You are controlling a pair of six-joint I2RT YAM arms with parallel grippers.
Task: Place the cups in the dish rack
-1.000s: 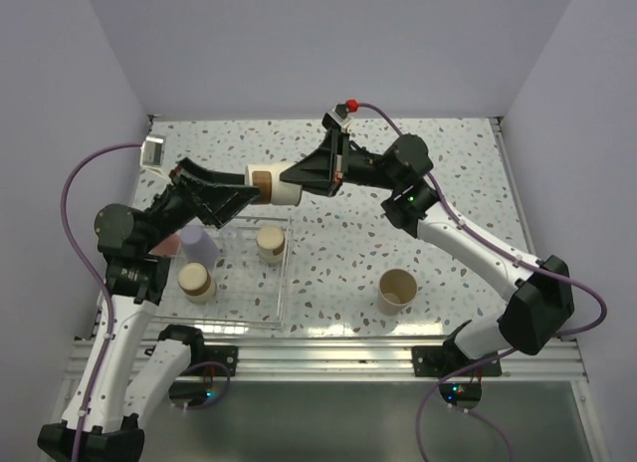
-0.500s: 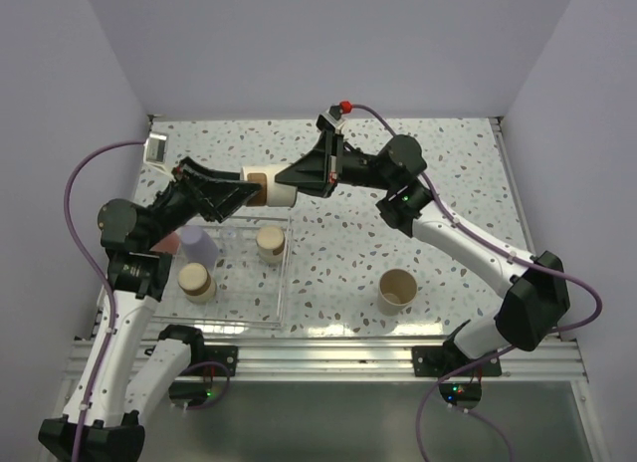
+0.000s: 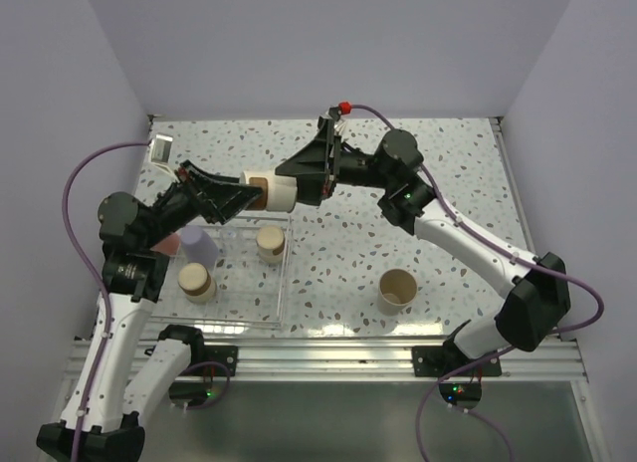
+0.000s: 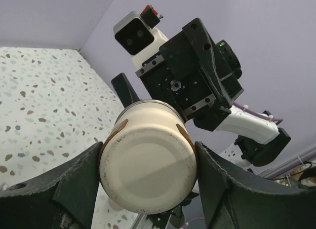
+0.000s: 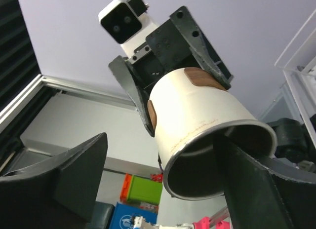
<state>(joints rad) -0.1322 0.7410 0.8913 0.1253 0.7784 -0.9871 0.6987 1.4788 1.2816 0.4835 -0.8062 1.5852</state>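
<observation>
Since a second ago the right gripper has let go: its fingers now stand wide, one inside the cream cup's mouth and the other outside it. The cup lies sideways in the air, just beyond the dish rack's far edge. The left gripper is clamped across its brown-patched base end. The cup is probably light, rigid and smooth-walled, so a firm squeeze across the base should hold it.

From above, the left arm hides most of the coral cup at the 10 o'clock corner of the dish rack. Fingers of the left tool cover the base end of the cream cup.
</observation>
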